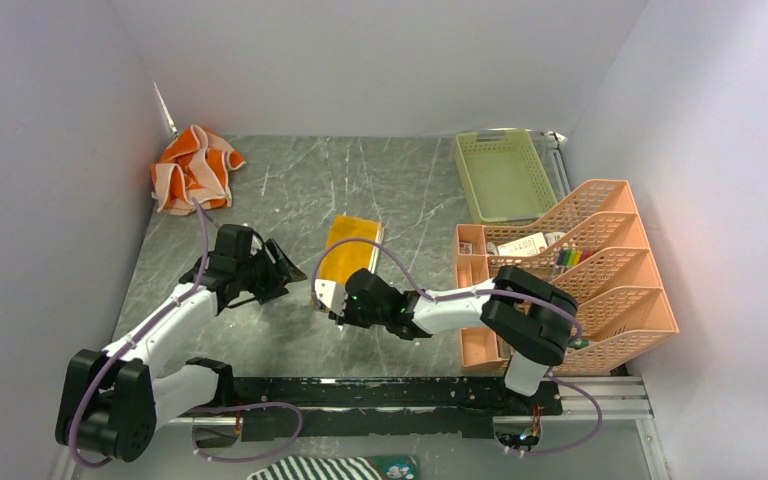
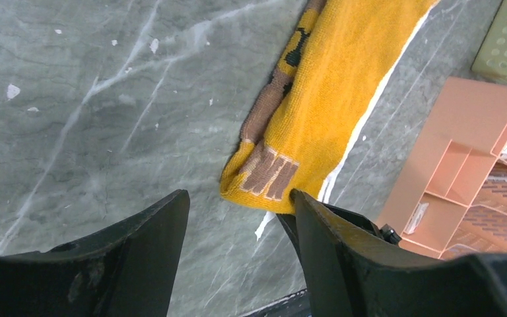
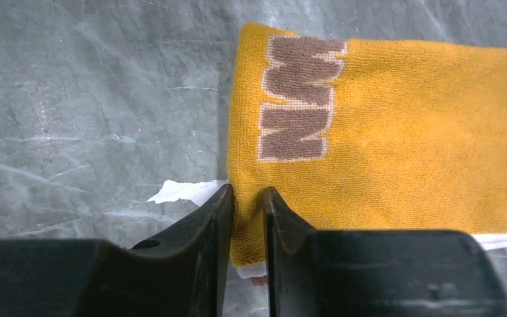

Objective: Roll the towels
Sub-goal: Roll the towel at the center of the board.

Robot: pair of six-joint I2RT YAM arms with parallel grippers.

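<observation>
From above, my left fingers (image 1: 285, 272) stand apart, grasping nothing, just left of the mustard towel (image 1: 352, 248). It lies mid-counter (image 1: 400, 185) as a folded strip running near to far. My right fingers (image 1: 321, 297) sit at its near end, but from here I cannot make out their grip. The orange towel (image 1: 195, 170) lies crumpled in the far left corner, well apart. A striped cloth (image 1: 330, 468) is cut off by the bottom edge. At the far right a green basket (image 1: 505, 178) shows only its own mesh floor. Nearer, a peach organizer (image 1: 600, 290) holds small boxes and coloured pens, too small to tell further.

In the left wrist view, both fingers are spread wide over the counter, with the mustard towel's near corner beyond their tips.

In the right wrist view, my fingers are closing on the towel's near edge, fabric between them not yet pinched. Brown lettering (image 3: 300, 99) sits just beyond the fingertips. I cannot read it. A white scrap (image 3: 185, 191) pokes out from under the towel, and I cannot tell what it is.
</observation>
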